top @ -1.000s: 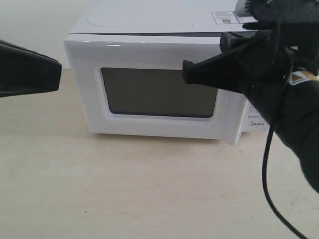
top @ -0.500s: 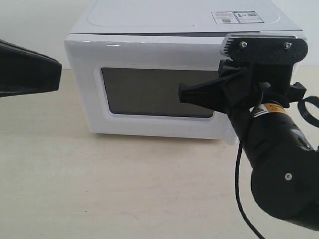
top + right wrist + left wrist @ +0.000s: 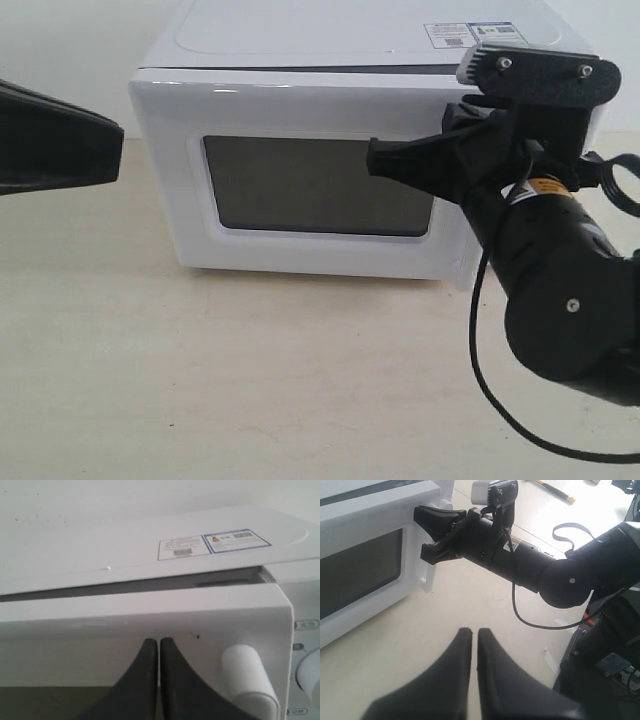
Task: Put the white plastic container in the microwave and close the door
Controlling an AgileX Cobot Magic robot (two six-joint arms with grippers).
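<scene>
White countertop microwave (image 3: 300, 40): its white door with dark mesh window (image 3: 320, 185) is slightly ajar, inside hidden. Black right gripper (image 3: 372, 158), jaws together, empty, at the door, contact unclear; black left gripper (image 3: 471, 632) likewise closed, well apart

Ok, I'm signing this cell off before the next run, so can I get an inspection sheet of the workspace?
surface: pale table, bare where visible.
job's things: microwave upright; door near shut, still slightly ajar; container not seen, window dark.
clutter: nothing seen.
pincers: right pincer shut, tips at the door's upper face beside the handle; left pincer shut, over the table, off the microwave.
cables: black cable hangs in a loop from the right arm, toward the table.
surroundings: white wall behind; dark equipment past the table edge in the left wrist view.
</scene>
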